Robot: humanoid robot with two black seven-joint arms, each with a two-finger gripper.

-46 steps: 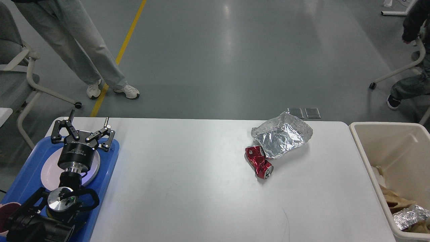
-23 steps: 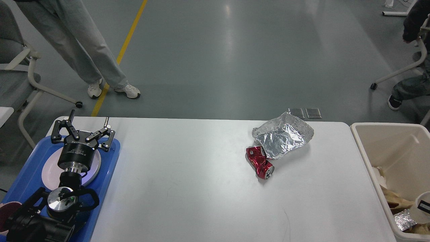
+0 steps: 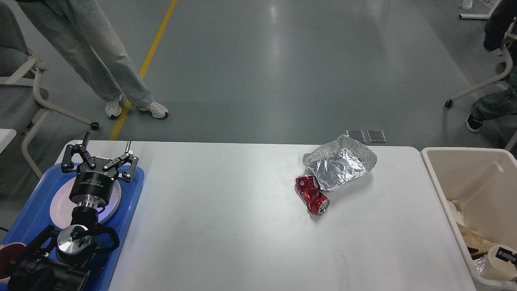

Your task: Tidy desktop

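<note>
1. The counter (image 3: 226, 226), the white desktop to be tidied, carries a crushed red can (image 3: 312, 195) touching a crumpled foil sheet (image 3: 339, 161), both nearer the cream bin (image 3: 444, 178) than the blue tray (image 3: 129, 202)
2. The left hand (image 3: 96, 155) hovers over the tray's white plate (image 3: 60, 208), fingers spread wide, holding nothing
3. Something dark shows low in the bin at a pale cup (image 3: 494, 264); I cannot tell whether it is the right hand
4. The step is likely clearing the can: grip across its dented middle, lift clear of the foil, release above the bin
5. Count: one can, one loose foil sheet, one tray, one plate, one bin
</note>
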